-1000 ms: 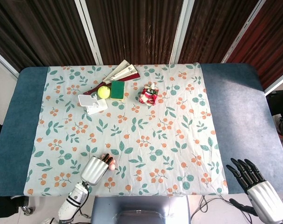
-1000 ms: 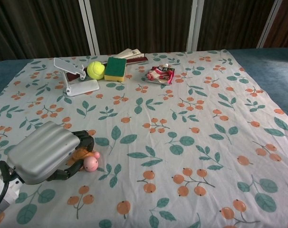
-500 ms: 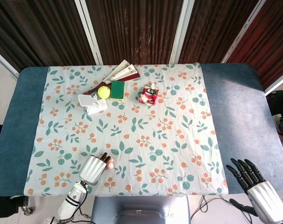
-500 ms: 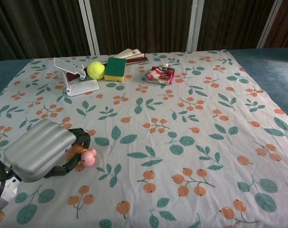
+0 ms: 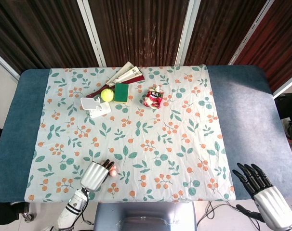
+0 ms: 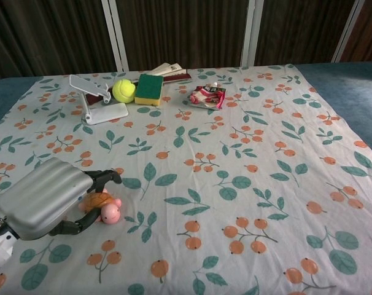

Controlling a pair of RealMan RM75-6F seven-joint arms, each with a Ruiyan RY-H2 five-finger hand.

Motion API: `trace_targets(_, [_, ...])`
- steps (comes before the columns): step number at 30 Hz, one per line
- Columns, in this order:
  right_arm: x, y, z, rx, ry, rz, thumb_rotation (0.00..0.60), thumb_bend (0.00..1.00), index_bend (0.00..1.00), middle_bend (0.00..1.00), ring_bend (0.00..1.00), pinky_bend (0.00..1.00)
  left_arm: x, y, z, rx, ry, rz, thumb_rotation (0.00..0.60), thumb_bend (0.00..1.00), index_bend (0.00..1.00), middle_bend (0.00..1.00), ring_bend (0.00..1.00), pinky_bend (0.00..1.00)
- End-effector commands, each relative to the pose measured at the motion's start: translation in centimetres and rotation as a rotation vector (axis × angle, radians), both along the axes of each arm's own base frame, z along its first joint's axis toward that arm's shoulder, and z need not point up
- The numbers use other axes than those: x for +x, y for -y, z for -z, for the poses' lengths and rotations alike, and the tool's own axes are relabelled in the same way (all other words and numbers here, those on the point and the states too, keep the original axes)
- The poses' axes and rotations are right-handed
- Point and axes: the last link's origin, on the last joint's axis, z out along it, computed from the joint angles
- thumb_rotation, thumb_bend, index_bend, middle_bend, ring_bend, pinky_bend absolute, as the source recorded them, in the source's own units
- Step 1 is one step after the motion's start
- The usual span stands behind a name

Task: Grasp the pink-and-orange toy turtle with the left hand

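The pink-and-orange toy turtle (image 6: 104, 206) sits low at the near left of the floral cloth, pink head pointing right. My left hand (image 6: 43, 199) is open around it: dark fingers (image 6: 104, 177) stand clear of the orange shell and the thumb lies along its near side, so the turtle lies loose between them. From the head view only the turtle's pink tip (image 5: 112, 169) shows beside the left hand (image 5: 94, 175). Whether the turtle touches the cloth I cannot tell. My right hand (image 5: 259, 189) hangs off the table's near right corner, fingers spread, holding nothing.
At the far left of the cloth are a white phone stand (image 6: 97, 102), a tennis ball (image 6: 123, 90), a green sponge (image 6: 149, 89) and a folded fan (image 6: 171, 72). A red snack packet (image 6: 207, 96) lies right of them. Blue table (image 5: 242, 110) borders the cloth.
My left hand has drawn slightly back toward the near left edge, and the turtle moved with it. More of the shell shows between the fingers. The right hand has not moved.
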Motion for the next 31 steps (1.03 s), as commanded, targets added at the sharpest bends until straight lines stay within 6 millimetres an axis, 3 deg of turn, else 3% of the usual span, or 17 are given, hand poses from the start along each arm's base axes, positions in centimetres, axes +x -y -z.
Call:
trace_targets(1, [0.0, 0.0, 0.1, 0.003, -0.003, 0.0, 0.6, 0.08, 0.0, 0.0, 0.0, 0.0, 0.0, 0.4, -0.9, 0.008, 0.007, -0.017, 0.6, 0.37, 0.01, 0.23, 1.0, 1.0])
trace_targets(5, [0.0, 0.1, 0.3, 0.009, -0.01, 0.0, 0.6, 0.08, 0.0, 0.0, 0.0, 0.0, 0.1, 1.1, -2.3, 0.034, 0.017, -0.013, 0.6, 0.36, 0.01, 0.19, 1.0, 1.0])
trace_targets(9, [0.0, 0.1, 0.3, 0.008, -0.011, 0.001, 0.6, 0.08, 0.0, 0.0, 0.0, 0.0, -0.8, 2.5, -5.4, 0.093, 0.023, -0.029, 0.6, 0.36, 0.01, 0.19, 0.94, 0.99])
trace_targets(13, [0.0, 0.1, 0.5, 0.014, -0.015, 0.001, 0.6, 0.08, 0.0, 0.0, 0.0, 0.0, -2.5, 5.7, -10.0, 0.111, 0.082, -0.14, 0.6, 0.36, 0.02, 0.19, 0.55, 0.86])
trace_targets(17, [0.1, 0.1, 0.9, 0.024, -0.027, 0.001, 0.6, 0.08, 0.0, 0.0, 0.0, 0.0, -4.4, 10.3, -14.7, 0.075, 0.189, -0.336, 0.6, 0.35, 0.01, 0.16, 0.19, 0.46])
trace_targets(21, [0.2, 0.3, 1.7, 0.042, -0.047, 0.006, 0.6, 0.08, 0.0, 0.0, 0.0, 0.0, -6.4, 13.1, -18.4, 0.144, 0.365, -0.364, 0.6, 0.35, 0.01, 0.12, 0.11, 0.38])
trace_targets(25, [0.3, 0.4, 2.4, 0.058, -0.062, 0.004, 0.6, 0.08, 0.0, 0.0, 0.0, 0.0, -8.4, 13.4, -19.7, 0.177, 0.396, -0.408, 0.6, 0.35, 0.03, 0.12, 0.11, 0.37])
trace_targets(31, [0.3, 0.7, 2.7, 0.071, -0.072, 0.007, 0.6, 0.08, 0.0, 0.0, 0.0, 0.0, -8.5, 13.6, -21.0, 0.209, 0.415, -0.414, 0.6, 0.35, 0.0, 0.11, 0.11, 0.35])
